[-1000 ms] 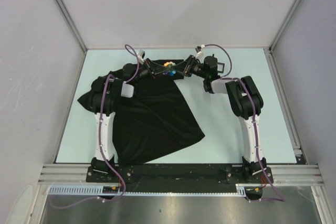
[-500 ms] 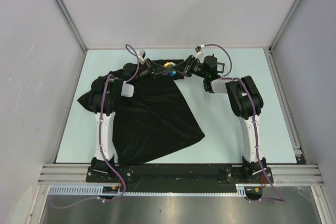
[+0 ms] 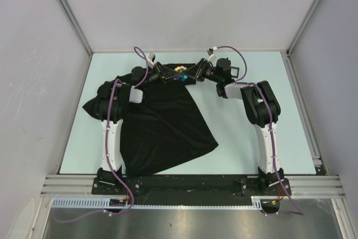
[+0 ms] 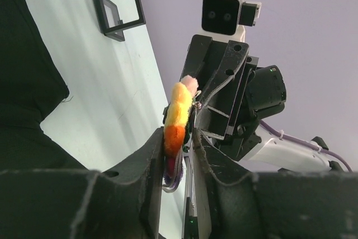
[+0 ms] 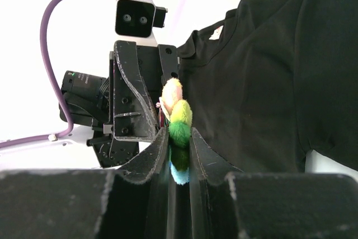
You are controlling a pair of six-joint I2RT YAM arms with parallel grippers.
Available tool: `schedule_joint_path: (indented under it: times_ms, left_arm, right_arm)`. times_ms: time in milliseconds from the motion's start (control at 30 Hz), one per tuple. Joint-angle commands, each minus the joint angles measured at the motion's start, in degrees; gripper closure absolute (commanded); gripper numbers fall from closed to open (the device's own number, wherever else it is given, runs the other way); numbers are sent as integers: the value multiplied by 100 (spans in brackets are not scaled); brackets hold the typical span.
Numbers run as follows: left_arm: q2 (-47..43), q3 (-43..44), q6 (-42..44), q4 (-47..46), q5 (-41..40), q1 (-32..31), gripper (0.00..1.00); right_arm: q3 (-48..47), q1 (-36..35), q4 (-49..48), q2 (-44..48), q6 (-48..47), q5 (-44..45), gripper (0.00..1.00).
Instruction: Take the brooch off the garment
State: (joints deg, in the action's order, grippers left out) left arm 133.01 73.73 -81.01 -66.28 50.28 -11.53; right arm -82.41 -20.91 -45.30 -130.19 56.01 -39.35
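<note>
The brooch (image 3: 180, 73) is a tiny fluffy multicoloured ornament held in the air between both grippers at the far middle of the table. My left gripper (image 3: 174, 74) is part open around its yellow, orange and red end (image 4: 175, 121). My right gripper (image 3: 187, 75) is shut on its yellow-green, green and light blue end (image 5: 180, 132). The two grippers face each other, fingertips almost touching. The garment (image 3: 162, 124) is a black T-shirt lying crumpled on the table below and to the left; it also shows in the right wrist view (image 5: 268, 82).
A small black square frame (image 4: 118, 11) lies on the pale green table (image 3: 251, 132) beyond the grippers. Grey walls close in the table on three sides. The left arm (image 3: 114, 110) lies over the shirt's left part.
</note>
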Motion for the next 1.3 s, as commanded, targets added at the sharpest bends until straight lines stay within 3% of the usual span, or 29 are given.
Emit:
schedule_joint_path:
  times_ms: [0, 367, 700, 900, 1167, 1267]
  left_arm:
    - [-109, 308, -11, -544, 351, -288, 69]
    - [-100, 238, -81, -658, 368, -280, 59]
    - [-556, -481, -249, -1546, 386, 159, 22]
    - [-671, -720, -11, -1424, 272, 353, 11]
    - [-759, -729, 463, -880, 228, 336, 10]
    - [-829, -720, 797, -502, 140, 301, 10]
  right_arm:
    - [-152, -326, 241, -77, -187, -196, 100]
    - [41, -265, -5, 2, -90, -99, 100]
    - [507, -72, -155, 389, -203, 182, 100]
    - [647, 34, 828, 968, -1124, 717, 100]
    - [683, 113, 2427, 1759, -2286, 1728, 100]
    - [700, 113, 3245, 2251, -2952, 2597, 100]
